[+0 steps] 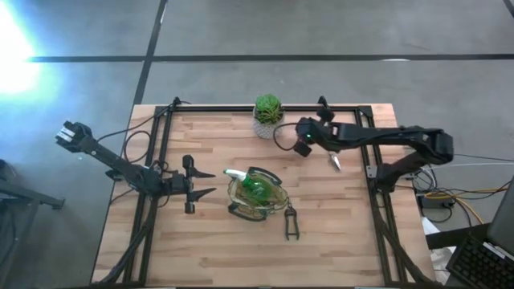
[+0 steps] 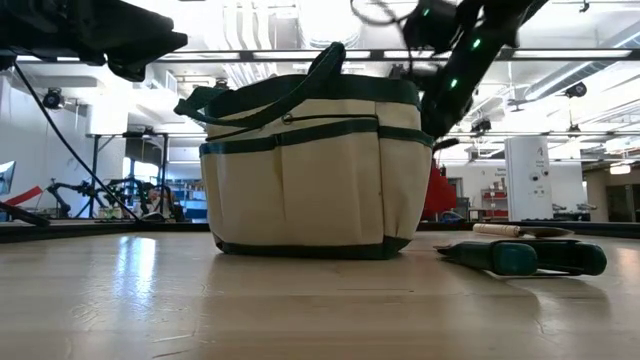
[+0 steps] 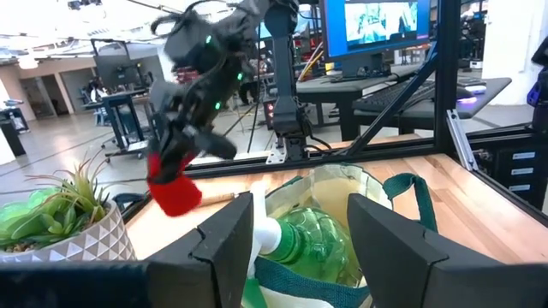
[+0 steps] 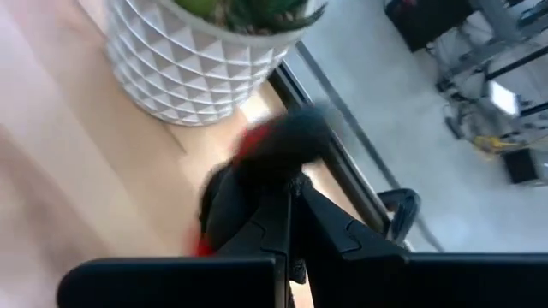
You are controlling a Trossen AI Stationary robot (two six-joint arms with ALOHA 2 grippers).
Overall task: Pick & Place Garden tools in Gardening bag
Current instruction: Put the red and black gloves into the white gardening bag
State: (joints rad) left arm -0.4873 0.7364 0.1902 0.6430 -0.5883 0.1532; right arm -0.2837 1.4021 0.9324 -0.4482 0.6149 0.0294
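1. The right gripper (image 1: 306, 144) hovers at about one o'clock from the gardening bag (image 1: 255, 195), just beside the potted plant (image 1: 268, 116) near the table's far edge.
2. Its fingers (image 4: 295, 222) are closed tight on the red-and-black gardening glove (image 3: 174, 190); in the right wrist view the dark body with red patches sits right at the fingertips, projecting beyond them towards the white pot (image 4: 184, 73).
3. In the left wrist view the red end of that glove hangs below the right gripper (image 3: 193, 145), clear of the table (image 1: 345, 241).
4. The left gripper (image 1: 195, 183) rests at nine o'clock from the bag, its fingers (image 3: 233, 248) spread apart and holding nothing, pointed at the bag's mouth.
5. The green spray bottle (image 1: 255, 189) lies inside the bag, its white nozzle towards ten o'clock; in the left wrist view it shows between the left fingers but beyond them, not touched.
6. One pruner (image 1: 291, 223) lies on the table at four o'clock from the bag, just beside it.
7. A trowel (image 1: 335, 163) lies at two o'clock from the bag, under the right arm.
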